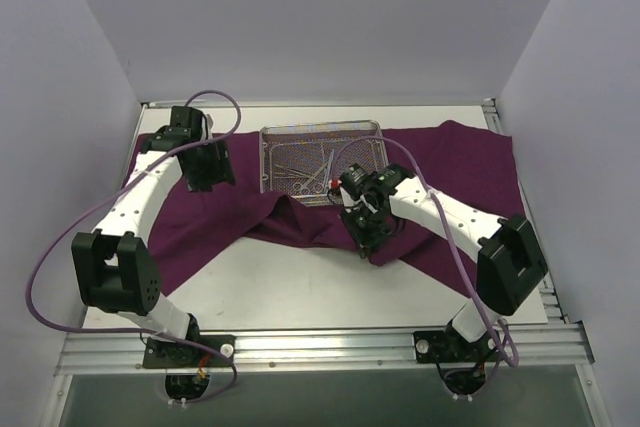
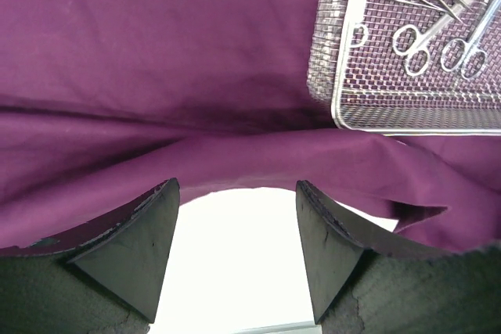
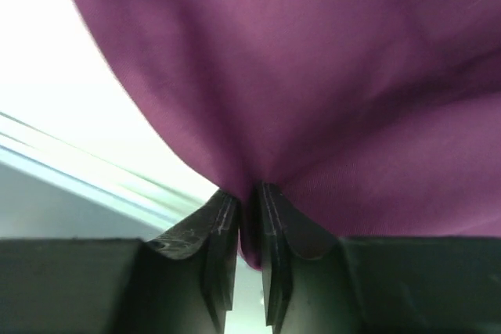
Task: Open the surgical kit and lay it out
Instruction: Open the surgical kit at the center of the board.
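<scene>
Two fingers of the right gripper point(image 3: 249, 197) are pressing together on a fold of the dark purple cloth wrap point(image 3: 329, 76), pinching it at the wrap's near edge, where bare white table point(image 1: 300, 282) is showing in front of it. Judging from this, the near flap is being opened toward the arm bases. Doing it well is calling for a low, steady pull straight away from the tray, so the fabric is sliding out flat rather than bunching or dragging the tray along. Further back on the left, the left gripper point(image 2: 236, 187) is hovering over a crease in the wrap with its jaws spread and nothing between them. Farthest off, the silver wire-mesh tray point(image 1: 318, 127) is sitting on the cloth toward the table's far side, with the ring-handled instruments point(image 2: 419, 44) lying inside it. The right wrist view is showing the pinch itself, which the overhead view is hiding under the wrist. The left wrist view is resolving the ring handles, and only the overhead view is showing the whole rumpled wrap.
</scene>
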Motion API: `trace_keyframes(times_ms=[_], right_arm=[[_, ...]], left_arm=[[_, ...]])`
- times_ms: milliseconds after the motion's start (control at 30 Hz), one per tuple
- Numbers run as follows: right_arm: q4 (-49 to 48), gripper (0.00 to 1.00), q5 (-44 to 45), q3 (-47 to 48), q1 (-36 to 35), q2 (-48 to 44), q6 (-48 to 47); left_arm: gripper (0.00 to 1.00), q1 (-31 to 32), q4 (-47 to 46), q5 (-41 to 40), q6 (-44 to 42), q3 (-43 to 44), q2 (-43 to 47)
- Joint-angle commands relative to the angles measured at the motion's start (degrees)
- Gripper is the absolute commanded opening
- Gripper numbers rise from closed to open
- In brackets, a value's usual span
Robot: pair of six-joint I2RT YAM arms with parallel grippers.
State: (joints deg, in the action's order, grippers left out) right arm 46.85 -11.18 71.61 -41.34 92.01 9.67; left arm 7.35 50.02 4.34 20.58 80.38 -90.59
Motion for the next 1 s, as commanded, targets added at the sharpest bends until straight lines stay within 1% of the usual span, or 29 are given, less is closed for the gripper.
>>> trace_keyframes(times_ms=[0,100,133,167,233,267,333,367,433,467,500,533,567,600,633,667,700,733,767,833,867,900,933,967], right_arm=[[4.74,0.18,-6.48,-4.54,-0.05,-0.42,4.9],[5.62,0.19,-6.93,-5.87,-0.58,-3.58,7.98],[6.32,0.19,-6.4,-5.87,-0.58,-4.81,9.65],[7.98,0.18,-6.4,-6.13,-0.49,-6.65,10.27],[8.87,0.2,-8.32,-7.62,-0.49,-8.67,12.46],[9.48,0.2,-8.77,-10.07,-0.49,-10.6,12.91],[10.1,0.21,-9.38,-12.63,-0.58,-12.19,12.74],[11.06,0.23,-9.04,-14.03,-0.67,-13.33,12.39],[11.86,0.28,-9.12,-16.76,-0.76,-14.39,12.39],[11.77,0.33,-9.73,-16.86,-0.67,-15.7,12.91],[11.69,0.37,-10.09,-14.68,-0.76,-16.07,13.18],[11.6,0.43,-9.74,-12.66,-0.76,-16.07,13.53],[11.77,0.55,-8.69,-10.38,-0.67,-15.2,13.88],[12.21,0.6,-5.9,-8.01,-0.67,-14.32,13.97],[12.56,0.66,-4.31,-3.11,-0.06,-13.09,13.45],[12.65,0.77,-2.72,-0.97,0.55,-10.3,12.75],[12.22,0.85,-1.49,0.79,1.61,-8.88,11.87],[12.13,0.98,0.09,4.55,5.44,-7.47,11.25],[11.34,1.0,0.54,6.24,7.57,-5.19,10.99],[9.76,1.0,2.81,9.23,12.05,-3.6,11.07],[7.58,1.0,3.87,12.03,16.43,-1.85,11.33],[6.34,1.0,5.1,13.36,18.47,-0.87,11.68],[5.02,1.0,6.25,14.68,20.23,0.18,11.34],[2.74,1.0,8.35,17.22,23.9,2.54,11.07]], left_arm=[[0.7,-0.94,1.65,-2.49,1.83,0.65,2.17],[0.7,-2.43,5.25,-5.56,5.6,0.92,1.82],[0.69,-3.83,7.35,-5.74,7.53,0.92,1.73],[0.69,-4.36,7.55,-5.66,7.98,0.31,2.08],[0.69,-5.42,6.24,-4.96,8.77,-1.09,2.95],[0.69,-6.47,5.27,-4.43,8.69,-2.84,3.83],[0.69,-7.0,4.91,-3.03,8.86,-3.65,4.01],[0.69,-9.44,4.91,-2.67,8.95,-3.74,3.67],[0.69,-10.25,4.74,-1.62,8.43,-3.65,2.96],[0.69,-10.6,4.82,-1.44,8.25,-3.39,1.92],[0.69,-10.87,4.82,-1.26,7.99,-2.43,1.3],[0.69,-10.96,4.48,-0.48,7.46,-1.9,0.59],[0.68,-11.05,4.12,0.22,7.11,-1.46,-0.89],[0.67,-11.22,3.95,0.84,7.02,-0.93,-1.69],[0.66,-11.22,3.51,1.63,6.93,0.29,-2.57],[0.66,-11.22,2.9,2.25,6.76,0.74,-4.41],[0.66,-11.31,2.46,3.04,6.41,1.27,-5.47],[0.64,-11.31,2.63,3.83,5.97,3.27,-6.78],[0.64,-11.31,3.24,3.92,5.88,4.51,-9.49],[0.62,-11.4,3.42,4.8,5.09,6.54,-11.88],[0.61,-11.4,3.24,5.06,5.0,7.94,-13.72],[0.6,-11.4,3.16,5.33,4.91,8.65,-14.52],[0.58,-11.4,2.89,5.68,4.47,9.26,-15.4],[0.54,-11.48,2.72,6.03,4.21,10.92,-17.06]])
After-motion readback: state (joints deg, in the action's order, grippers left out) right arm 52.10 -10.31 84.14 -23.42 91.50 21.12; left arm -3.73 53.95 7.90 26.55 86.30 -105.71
